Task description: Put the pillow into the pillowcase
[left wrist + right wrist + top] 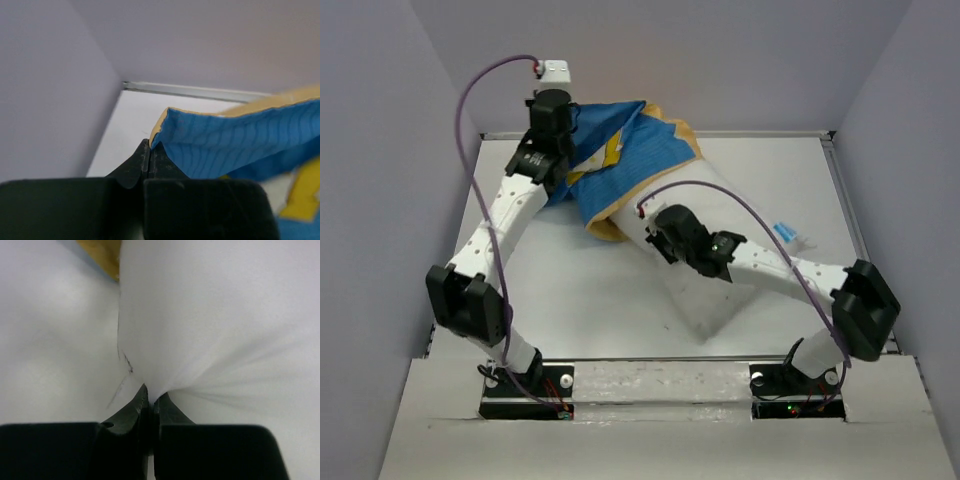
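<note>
Table (570, 300): carries both items.
Pillow (705, 300): mid-table, long axis diagonal. Its far-left end is covered by the pillowcase and its near end points toward the arm bases.
Pillowcase (620, 150): far left, blue side up.
Wrist views only: left gripper (150, 150) clamped on the pillowcase's edge; right gripper (150, 396) clamped, pinching pillow fabric.

pillow (695, 300) end hidden inside pillowcase (640, 150), pillowcase partly behind left arm (515, 205)

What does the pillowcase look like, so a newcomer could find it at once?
Look at the table's far left, by the back wall. The pillowcase is bunched there, one corner pinched in the left hand. It is blue with mustard-yellow edging; the pillow at its opening is plain white.
</note>
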You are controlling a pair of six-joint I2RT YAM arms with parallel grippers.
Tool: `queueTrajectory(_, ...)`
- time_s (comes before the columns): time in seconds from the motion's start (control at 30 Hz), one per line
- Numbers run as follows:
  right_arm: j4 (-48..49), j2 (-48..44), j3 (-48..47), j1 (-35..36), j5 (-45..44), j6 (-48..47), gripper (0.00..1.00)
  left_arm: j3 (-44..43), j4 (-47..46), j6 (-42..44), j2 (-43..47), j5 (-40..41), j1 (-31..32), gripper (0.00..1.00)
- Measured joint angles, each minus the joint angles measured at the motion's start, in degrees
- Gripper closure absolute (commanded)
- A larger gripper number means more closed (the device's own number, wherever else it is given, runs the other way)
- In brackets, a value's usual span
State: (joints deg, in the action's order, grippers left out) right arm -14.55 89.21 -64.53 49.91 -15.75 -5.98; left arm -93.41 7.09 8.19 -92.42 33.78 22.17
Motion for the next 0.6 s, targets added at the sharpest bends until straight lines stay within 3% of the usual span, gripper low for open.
queueTrajectory(0.17,-3.91,-13.51,8.87,8.37,6.54,4.17,1.00,0.04,-2.43,1.55,7.91,9.01,-4.35,1.00)
queueTrajectory(0.2,-5.53,-16.72,10.10,8.68,7.37,5.31,1.00,-0.96,-2.89,1.86,8.22,9.90,-4.63,0.71)
queueTrajectory(0.23,-7.17,-19.41,10.80,8.52,7.48,6.58,1.00,-2.23,-3.34,1.92,7.65,10.29,-5.11,0.48)
queueTrajectory(0.27,-8.31,-21.14,11.13,8.15,7.17,7.48,1.00,-3.63,-3.21,2.10,6.82,10.16,-5.55,0.16)
queueTrajectory(0.33,-9.49,-23.30,11.47,7.54,6.67,8.70,1.00,-7.30,-2.05,0.76,3.17,9.38,-7.04,0.02)
queueTrajectory(0.43,-11.32,-25.51,11.98,6.67,4.35,10.21,1.00,-19.37,2.34,-3.43,-8.48,3.48,-11.02,0.01)
queueTrajectory(0.6,-12.81,-25.77,12.04,6.69,-1.90,11.67,1.00,-20.46,12.87,-8.63,-14.47,-7.74,-10.03,0.07)
